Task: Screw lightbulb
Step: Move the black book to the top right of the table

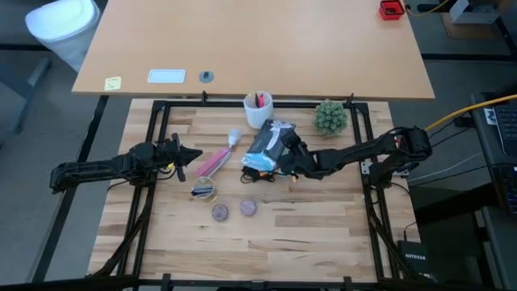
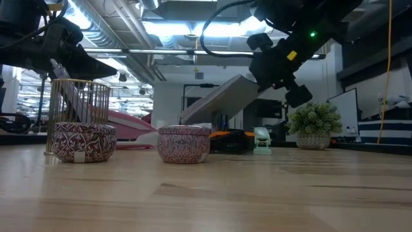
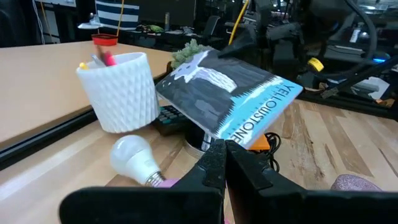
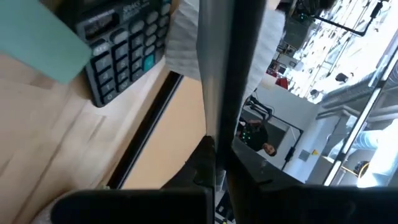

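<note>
The white lightbulb [image 3: 132,155] lies on its side on the table, its silvery base [image 3: 153,180] next to a pink thing [image 1: 212,162]. It also shows in the high view [image 1: 234,137]. My left gripper [image 1: 184,153] is shut and empty, left of the bulb and pointing at it; it also shows in its wrist view [image 3: 224,158]. My right gripper [image 1: 289,152] is shut on a dark-and-blue book [image 1: 266,145] at the table's far middle. A black calculator [image 4: 118,37] lies under the book. My right gripper pinches the book's edge [image 4: 214,93] between its two fingers, coming from the table's right side. The book [image 2: 222,96] is tilted, its gripped end raised, its lower end [image 3: 208,134] down by the calculator and a silvery round thing.
A white patterned cup of pens [image 1: 258,109] and a small green plant [image 1: 330,117] stand at the far edge. Two purple discs [image 1: 220,212] [image 1: 248,208] and a gold wire basket [image 1: 203,190] are near the middle. An orange thing [image 3: 268,140] lies under the book.
</note>
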Robot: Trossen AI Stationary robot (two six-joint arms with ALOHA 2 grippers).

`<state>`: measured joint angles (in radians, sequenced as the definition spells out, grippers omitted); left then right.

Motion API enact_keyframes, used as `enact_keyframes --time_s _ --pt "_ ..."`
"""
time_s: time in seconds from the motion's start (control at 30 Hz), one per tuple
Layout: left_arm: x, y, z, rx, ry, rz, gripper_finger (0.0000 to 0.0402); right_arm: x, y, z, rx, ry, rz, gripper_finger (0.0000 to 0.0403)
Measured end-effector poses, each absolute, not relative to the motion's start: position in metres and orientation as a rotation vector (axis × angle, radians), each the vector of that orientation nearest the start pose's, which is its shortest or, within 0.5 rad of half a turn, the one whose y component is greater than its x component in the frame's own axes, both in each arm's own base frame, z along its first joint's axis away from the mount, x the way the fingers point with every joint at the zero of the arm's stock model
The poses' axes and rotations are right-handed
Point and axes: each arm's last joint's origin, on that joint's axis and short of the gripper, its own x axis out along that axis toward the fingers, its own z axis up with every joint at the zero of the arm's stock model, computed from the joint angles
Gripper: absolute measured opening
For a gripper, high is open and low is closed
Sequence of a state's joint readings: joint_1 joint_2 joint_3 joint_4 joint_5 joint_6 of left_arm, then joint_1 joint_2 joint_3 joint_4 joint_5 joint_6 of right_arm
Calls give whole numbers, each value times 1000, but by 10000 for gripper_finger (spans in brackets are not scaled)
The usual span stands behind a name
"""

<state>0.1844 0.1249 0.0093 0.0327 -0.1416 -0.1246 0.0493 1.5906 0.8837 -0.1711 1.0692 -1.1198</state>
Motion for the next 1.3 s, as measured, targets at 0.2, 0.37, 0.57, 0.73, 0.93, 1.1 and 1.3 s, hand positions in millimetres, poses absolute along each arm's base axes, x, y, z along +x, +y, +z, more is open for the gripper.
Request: enact_keyframes --time_s 0.2,0.37,0.57,0.73,0.93,1.1,1.3 --pt "102 23 160 -125 63 331 1 300 -4 189 -1434 1285 -445 20" --pt "102 23 160 -125 63 331 1 297 -3 190 -1474 1331 -531 20" --pt "102 23 160 -128 63 330 1 295 -4 194 -1481 1339 -554 20" --pt "102 23 160 -134 63 331 1 287 -2 202 -1465 1333 -575 20" --pt "102 23 160 -136 63 331 1 271 7 223 -1404 1250 -614 20" --pt "102 23 160 -136 63 331 1 252 5 240 -1307 1199 -665 20" --pt "102 23 160 -136 63 331 1 227 -16 256 -1133 1206 -791 21"
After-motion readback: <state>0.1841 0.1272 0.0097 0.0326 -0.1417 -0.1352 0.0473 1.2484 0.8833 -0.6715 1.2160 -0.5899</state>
